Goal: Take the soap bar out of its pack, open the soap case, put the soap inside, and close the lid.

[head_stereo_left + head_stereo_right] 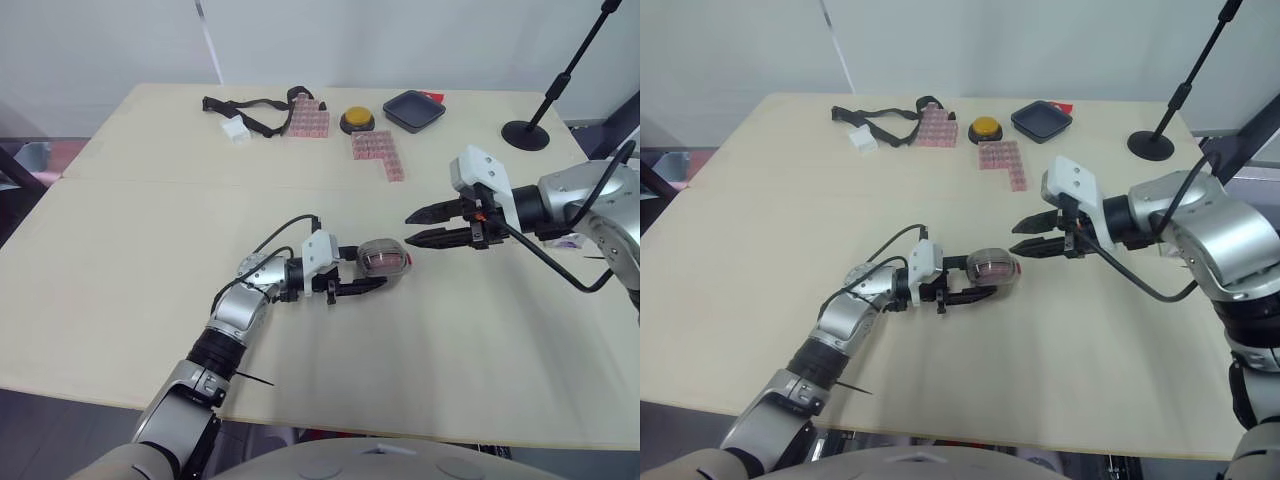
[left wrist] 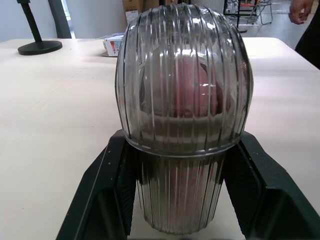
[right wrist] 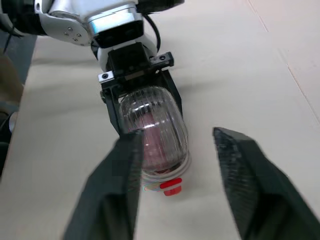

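A clear ribbed soap case [image 1: 383,260] lies on its side on the table's middle, with the pink soap bar [image 2: 185,90] visible inside it. The lid looks seated on the base. My left gripper [image 1: 375,268] is shut on the soap case, one black finger on each side of its base [image 2: 182,200]. My right gripper [image 1: 410,229] is open just to the right of the case, its fingertips [image 3: 131,145] level with the case's far end and a little above it. A small red tab [image 3: 171,186] lies at that end of the case.
At the back of the table lie two pink packs [image 1: 308,120] [image 1: 378,152], a yellow button [image 1: 357,120], a black tray [image 1: 414,110], a black strap [image 1: 250,108] and a small white box [image 1: 235,128]. A stand's round base [image 1: 526,133] sits back right.
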Controlling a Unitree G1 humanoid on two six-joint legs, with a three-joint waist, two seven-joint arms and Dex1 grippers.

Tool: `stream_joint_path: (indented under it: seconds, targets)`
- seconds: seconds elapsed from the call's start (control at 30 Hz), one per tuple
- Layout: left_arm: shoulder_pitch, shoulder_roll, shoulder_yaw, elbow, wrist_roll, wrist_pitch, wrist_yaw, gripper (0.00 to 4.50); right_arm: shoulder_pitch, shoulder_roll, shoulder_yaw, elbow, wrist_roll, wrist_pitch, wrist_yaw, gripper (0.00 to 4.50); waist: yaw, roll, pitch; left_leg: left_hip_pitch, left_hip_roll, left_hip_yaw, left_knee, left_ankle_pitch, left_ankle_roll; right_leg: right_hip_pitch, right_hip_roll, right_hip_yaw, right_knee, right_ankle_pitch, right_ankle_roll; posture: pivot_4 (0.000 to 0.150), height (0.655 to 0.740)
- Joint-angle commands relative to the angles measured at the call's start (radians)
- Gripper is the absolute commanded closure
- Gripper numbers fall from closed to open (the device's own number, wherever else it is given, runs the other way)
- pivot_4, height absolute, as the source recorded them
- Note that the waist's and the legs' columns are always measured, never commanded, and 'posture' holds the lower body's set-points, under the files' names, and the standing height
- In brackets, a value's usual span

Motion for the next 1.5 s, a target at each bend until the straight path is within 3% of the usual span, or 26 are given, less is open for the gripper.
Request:
stream_joint_path:
  seconds: [0.03,0.13,0.53,1.07,1.17,1.33,1.5]
  targets:
    - [-0.002,0.008,0.007,-0.005,0.001,-0.01,-0.002,2.42,0.016,0.022,-0.018,0.0,-0.001,-0.076,0.021,0.97,-0.001,0.0,0.0,0.0,0.0,0.0,0.0,0.0,0.0,0.0,0.0,0.0,0.0,0.0,0.0,0.15,0.74]
    - [-0.002,0.009,0.005,-0.008,0.002,-0.009,-0.001,2.42,0.031,0.033,0.005,0.022,-0.027,-0.136,0.049,0.01,-0.002,0.0,0.0,0.0,0.0,0.0,0.0,0.0,0.0,0.0,0.0,0.0,0.0,0.0,0.0,0.15,0.74]
    - [0.0,0.011,0.004,-0.013,0.003,-0.008,0.002,2.42,0.004,0.106,0.098,0.133,-0.126,-0.321,0.136,0.01,-0.007,0.0,0.0,-0.001,0.0,0.0,0.001,0.0,0.001,-0.001,0.0,-0.001,0.001,0.0,0.0,0.15,0.74]
    - [0.011,0.016,0.003,-0.036,0.003,0.01,0.023,2.42,-0.016,0.176,0.121,0.187,-0.155,-0.328,0.146,0.01,-0.009,0.0,0.0,-0.003,0.0,0.0,0.002,0.0,0.001,-0.003,0.0,-0.001,0.003,0.0,0.0,0.15,0.74]
    - [0.011,0.016,0.002,-0.037,0.003,0.011,0.023,2.42,-0.013,0.179,0.122,0.189,-0.158,-0.322,0.141,0.8,-0.009,0.0,0.0,-0.003,0.0,0.0,0.002,0.0,0.001,-0.003,0.0,-0.001,0.003,0.0,0.0,0.15,0.74]
    - [0.01,0.015,0.002,-0.035,0.003,0.011,0.023,2.42,-0.006,0.18,0.121,0.188,-0.16,-0.318,0.138,2.49,-0.009,0.0,0.0,-0.003,0.0,0.0,0.002,0.0,0.001,-0.003,0.0,-0.001,0.003,0.0,0.0,0.15,0.74]
    - [0.009,0.014,0.003,-0.034,0.002,0.012,0.026,2.42,0.001,0.175,0.115,0.184,-0.159,-0.319,0.14,2.51,-0.01,0.0,0.0,-0.002,0.0,0.0,0.002,0.0,0.001,-0.003,0.0,-0.001,0.003,0.0,0.0,0.15,0.74]
